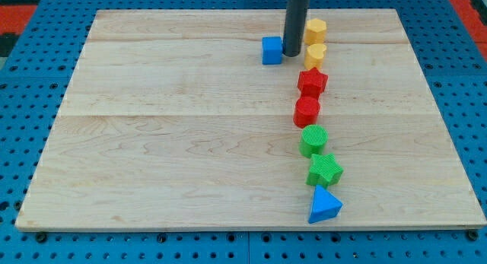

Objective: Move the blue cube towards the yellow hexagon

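The blue cube [272, 50] sits on the wooden board near the view's top, a little right of centre. The yellow hexagon [316, 28] lies to its right and slightly higher. A second yellow block [315, 54], rounded like a heart, lies just below the hexagon. My tip [291, 52] comes down from the view's top as a dark rod and rests between the blue cube and the yellow blocks, against the cube's right side.
Below the yellow blocks a column of blocks runs down the board: a red star [312, 81], a red cylinder [307, 110], a green cylinder [313, 140], a green star [325, 170] and a blue triangle [325, 206]. The board [167, 142] lies on a blue pegboard.
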### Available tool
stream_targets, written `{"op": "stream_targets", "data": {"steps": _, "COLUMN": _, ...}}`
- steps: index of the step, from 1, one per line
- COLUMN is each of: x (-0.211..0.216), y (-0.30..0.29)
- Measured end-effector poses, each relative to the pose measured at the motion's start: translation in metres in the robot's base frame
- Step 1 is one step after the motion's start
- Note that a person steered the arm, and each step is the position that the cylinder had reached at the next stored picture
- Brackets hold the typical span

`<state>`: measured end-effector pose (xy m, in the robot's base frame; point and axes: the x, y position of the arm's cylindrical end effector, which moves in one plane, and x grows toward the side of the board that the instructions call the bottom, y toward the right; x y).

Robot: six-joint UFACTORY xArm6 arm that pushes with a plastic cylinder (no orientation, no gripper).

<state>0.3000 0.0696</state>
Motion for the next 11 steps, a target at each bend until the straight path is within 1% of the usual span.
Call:
{"op": "stream_targets", "data": {"steps": 1, "x": 0.003, "y": -0.028}}
{"op": "stream_targets", "data": {"steps": 2, "x": 0.03, "y": -0.059}}
{"op": "stream_targets", "data": {"steps": 3, "x": 0.039, "y": -0.112}}
{"op": "stream_targets", "data": {"steps": 4, "x": 0.033, "y": -0.139}}
{"op": "stream_targets", "data": {"steps": 5, "x": 0.008, "y": -0.139}}
{"op": "stream_targets", "data": {"steps": 6, "x": 0.002, "y": -0.121}}
{"op": "stream_targets", "data": {"steps": 7, "x": 0.015, "y": -0.091}}
{"op": "stream_targets", "data": {"steps": 8, "x": 0.042, "y": -0.097}}
{"op": "stream_targets", "data": {"steps": 9, "x": 0.033, "y": -0.06}}
{"op": "stream_targets", "data": {"steps": 10, "x": 0.01, "y": -0.029}}
{"op": "stream_targets", "data": {"steps": 11, "x": -0.024, "y": -0.024}}
